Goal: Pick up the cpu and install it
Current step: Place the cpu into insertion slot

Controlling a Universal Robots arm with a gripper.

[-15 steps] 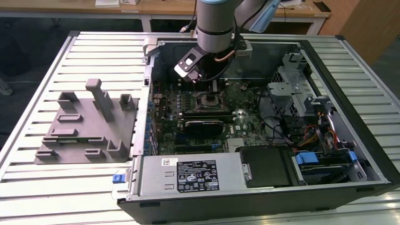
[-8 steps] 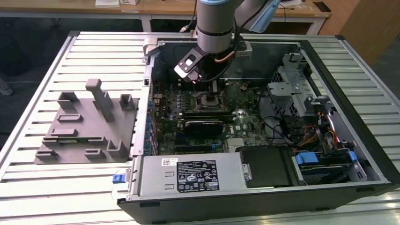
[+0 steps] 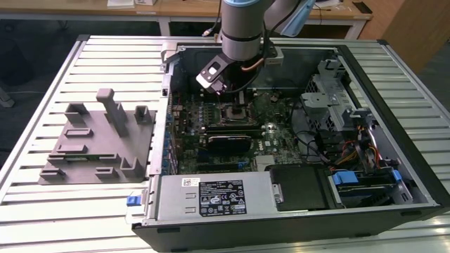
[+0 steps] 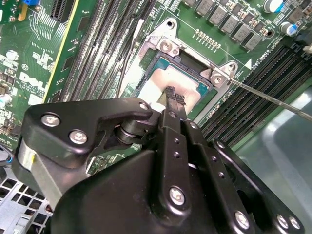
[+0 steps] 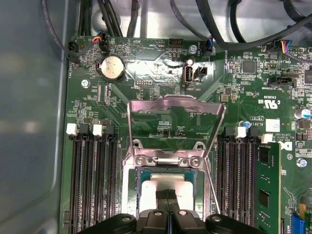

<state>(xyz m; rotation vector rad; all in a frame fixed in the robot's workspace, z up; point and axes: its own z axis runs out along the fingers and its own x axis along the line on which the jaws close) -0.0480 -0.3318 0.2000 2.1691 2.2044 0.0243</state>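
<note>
cpu [image 5: 151, 187]: 1, in socket [image 5: 165, 160] | end effector [image 5: 168, 194]: 1, closed, above cpu

The grey arm [image 3: 243, 26] hangs from the top centre of the exterior view, wrist tilted slightly, black claw [image 3: 226, 89] pointing down. In both wrist views the claw [image 4: 171, 95] [image 5: 166, 196] has its fingers [image 4: 171, 122] pressed together, tips touching.

A pale slatted metal table [image 3: 42, 211] fills the foreground. Behind it stands a light wooden bench [image 3: 183, 9] (white papers [image 3: 121, 3] lie on top), with dark floor [image 3: 35, 58] beneath and a brown wooden panel [image 3: 414, 26] at the exterior view's right.
</note>
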